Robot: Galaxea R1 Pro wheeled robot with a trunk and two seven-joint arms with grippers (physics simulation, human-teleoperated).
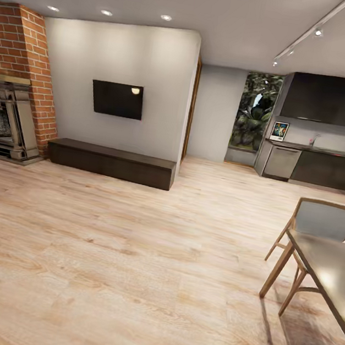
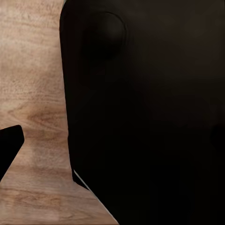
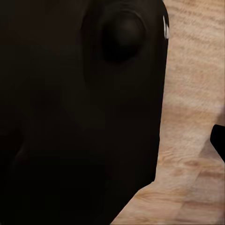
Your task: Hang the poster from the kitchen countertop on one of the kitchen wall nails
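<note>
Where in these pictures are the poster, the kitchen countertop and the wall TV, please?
poster [image 1: 279, 131]: head view, centre of its artwork.
kitchen countertop [image 1: 331, 152]: head view, bare top surface right of the tap.
wall TV [image 1: 117, 99]: head view, middle of its black screen.

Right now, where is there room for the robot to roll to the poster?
Bare wood floor stretches between the low dark bench and the chair, up to the countertop holding the poster. It is crowded at right around the dining table.

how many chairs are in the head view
1: a wooden chair with a grey back, standing at the far end of the dining table on the right. Others may be hidden past the picture's edge.
</note>
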